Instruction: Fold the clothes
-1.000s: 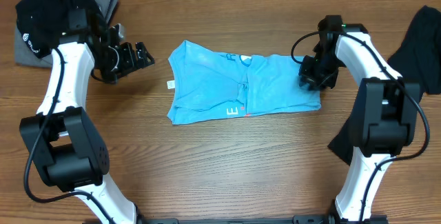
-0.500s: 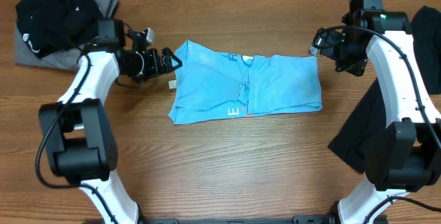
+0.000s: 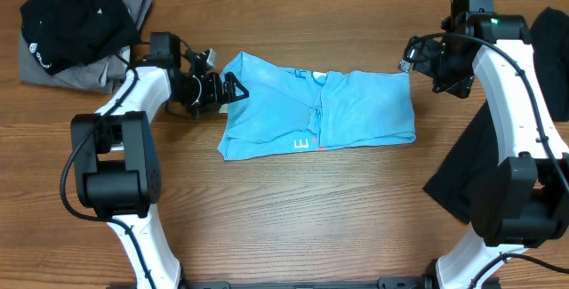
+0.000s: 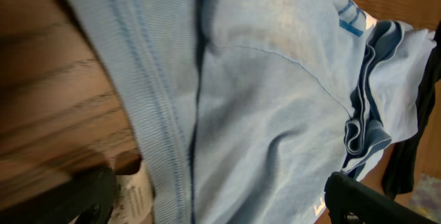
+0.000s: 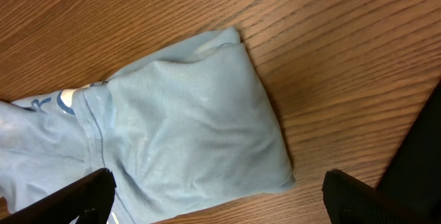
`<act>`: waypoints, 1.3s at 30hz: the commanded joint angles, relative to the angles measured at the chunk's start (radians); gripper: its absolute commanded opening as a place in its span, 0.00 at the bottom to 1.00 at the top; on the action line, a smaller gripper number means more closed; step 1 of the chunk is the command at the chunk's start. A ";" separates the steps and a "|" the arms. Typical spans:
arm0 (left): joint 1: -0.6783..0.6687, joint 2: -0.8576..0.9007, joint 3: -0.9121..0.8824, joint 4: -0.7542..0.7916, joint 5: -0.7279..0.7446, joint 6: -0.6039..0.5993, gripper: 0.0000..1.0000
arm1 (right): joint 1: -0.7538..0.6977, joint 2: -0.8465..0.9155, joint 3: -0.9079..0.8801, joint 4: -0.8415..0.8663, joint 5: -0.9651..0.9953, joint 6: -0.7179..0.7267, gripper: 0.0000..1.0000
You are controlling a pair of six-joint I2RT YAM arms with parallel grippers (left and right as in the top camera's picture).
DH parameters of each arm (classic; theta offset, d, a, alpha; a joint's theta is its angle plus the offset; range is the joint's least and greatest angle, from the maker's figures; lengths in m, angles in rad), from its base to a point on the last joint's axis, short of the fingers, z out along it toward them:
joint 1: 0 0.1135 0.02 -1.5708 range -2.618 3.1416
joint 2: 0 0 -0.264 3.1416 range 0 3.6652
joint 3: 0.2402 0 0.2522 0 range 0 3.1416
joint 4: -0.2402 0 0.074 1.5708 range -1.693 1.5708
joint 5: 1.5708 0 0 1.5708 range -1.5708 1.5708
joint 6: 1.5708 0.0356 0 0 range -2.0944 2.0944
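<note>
The sky-blue T-shirt (image 3: 316, 111) lies folded into a wide band in the middle of the table, white lettering and a red mark near its front edge. My left gripper (image 3: 233, 89) is open at the shirt's left hem. In the left wrist view the hem and a white label (image 4: 134, 196) lie between its spread fingers (image 4: 76, 196). My right gripper (image 3: 411, 58) hovers open above the shirt's far right corner. The right wrist view shows that end of the shirt (image 5: 186, 127) below it, untouched. A long black garment (image 3: 462, 178) drapes at the right edge.
A black garment (image 3: 76, 18) sits on a grey one (image 3: 40, 67) at the far left corner, just behind my left arm. The black cloth at the right also shows in the right wrist view (image 5: 427, 162). Bare wood lies in front of the shirt.
My left gripper has travelled right to the shirt's left hem. My right gripper has let go of the shirt's right end, lifted away and opened, then stayed still.
</note>
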 commanded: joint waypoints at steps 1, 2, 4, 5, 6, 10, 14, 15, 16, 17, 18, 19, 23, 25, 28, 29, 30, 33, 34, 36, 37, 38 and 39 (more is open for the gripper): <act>-0.047 0.061 -0.016 -0.019 -0.058 0.010 1.00 | -0.001 0.001 0.004 0.005 0.006 0.005 1.00; -0.056 0.062 -0.016 -0.023 -0.065 0.008 1.00 | -0.001 0.001 0.004 0.005 0.006 0.005 1.00; -0.077 0.062 -0.016 -0.032 -0.104 0.000 1.00 | -0.001 0.001 0.004 0.005 0.006 0.005 1.00; -0.087 0.062 -0.016 -0.035 -0.138 -0.015 1.00 | -0.001 0.001 0.004 0.005 0.006 0.005 1.00; -0.095 0.062 -0.016 -0.037 -0.166 -0.025 1.00 | -0.001 0.001 0.004 0.005 0.006 0.005 1.00; -0.112 0.062 -0.016 -0.033 -0.202 -0.048 1.00 | -0.001 0.001 0.003 0.005 0.006 0.005 1.00; -0.113 0.062 -0.016 -0.014 -0.222 -0.090 0.98 | -0.001 0.001 -0.005 0.005 0.005 0.005 1.00; -0.113 0.062 -0.016 -0.006 -0.222 -0.092 0.94 | -0.001 0.001 -0.008 0.005 0.005 0.005 1.00; -0.113 0.062 -0.016 0.000 -0.221 -0.092 0.91 | -0.001 0.001 -0.008 0.004 0.005 0.005 1.00; -0.113 0.062 -0.016 0.005 -0.221 -0.092 0.89 | -0.001 0.002 -0.009 0.004 0.005 0.005 1.00; -0.114 0.062 -0.016 0.011 -0.222 -0.097 0.87 | -0.001 0.002 -0.008 0.005 0.005 0.005 1.00; -0.114 0.062 -0.016 0.017 -0.222 -0.104 0.82 | -0.001 0.002 -0.009 0.005 0.005 0.005 1.00; -0.117 0.062 -0.016 0.041 -0.257 -0.146 0.62 | -0.001 0.003 -0.009 0.005 0.003 0.005 1.00; -0.127 0.062 -0.016 0.055 -0.274 -0.163 0.58 | -0.001 0.003 -0.009 0.006 -0.009 0.005 1.00; -0.151 0.062 -0.016 0.077 -0.274 -0.163 0.54 | -0.001 0.003 -0.009 0.008 -0.013 0.005 1.00; -0.155 0.062 -0.016 0.080 -0.274 -0.163 0.54 | -0.001 0.003 -0.009 0.008 -0.013 0.005 1.00; -0.169 0.062 -0.016 0.085 -0.276 -0.168 0.53 | -0.001 0.003 -0.009 0.008 -0.013 0.005 1.00; -0.191 0.062 -0.016 0.086 -0.324 -0.201 0.43 | -0.001 0.003 -0.009 0.008 -0.013 0.005 1.00; -0.197 0.062 -0.016 0.086 -0.343 -0.206 0.38 | -0.001 0.003 -0.009 0.007 -0.013 0.005 1.00; -0.205 0.062 -0.016 0.085 -0.394 -0.211 0.24 | -0.001 0.003 -0.009 0.003 -0.013 0.005 1.00; -0.204 0.062 -0.016 0.084 -0.401 -0.211 0.18 | -0.001 0.003 -0.009 0.002 -0.013 0.005 1.00; -0.203 0.062 -0.016 0.083 -0.404 -0.211 0.10 | -0.001 0.003 -0.009 0.000 -0.013 0.005 1.00; -0.199 0.062 -0.016 0.082 -0.409 -0.211 0.04 | -0.001 0.003 -0.009 -0.001 -0.013 0.005 1.00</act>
